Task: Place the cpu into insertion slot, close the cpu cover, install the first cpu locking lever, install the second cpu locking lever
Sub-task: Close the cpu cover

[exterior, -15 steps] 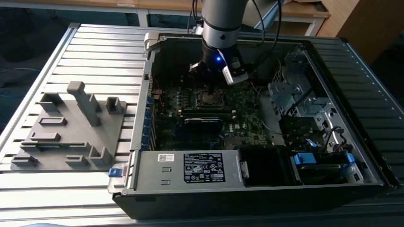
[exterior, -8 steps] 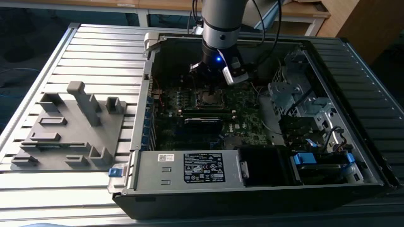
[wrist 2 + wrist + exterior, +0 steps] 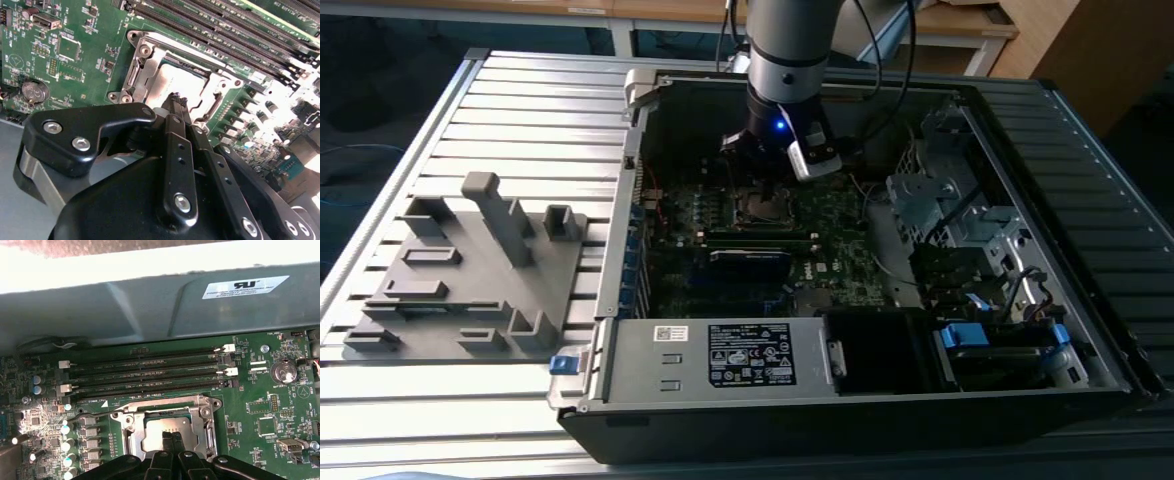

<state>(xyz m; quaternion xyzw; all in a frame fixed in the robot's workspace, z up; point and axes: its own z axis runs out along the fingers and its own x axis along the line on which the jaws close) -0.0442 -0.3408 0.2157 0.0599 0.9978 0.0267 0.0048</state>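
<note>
Gripper (image 3: 176, 101) hung with fingers pressed together, gripping nothing, its tips just over the cpu (image 3: 172, 80). The cpu lay flat beneath the tips, framed by the cover (image 3: 150, 56), which lay down on the motherboard (image 3: 75, 30).

A: Where does the exterior view stand?
B: High up, looking slantwise down on the whole open computer case (image 3: 854, 380); the arm (image 3: 787, 50) stands at twelve o'clock.
A: And the wrist views?
B: Both are very near above the motherboard (image 3: 260, 405), at different angles, and share the insertion slot (image 3: 142, 50) (image 3: 200, 402).
</note>
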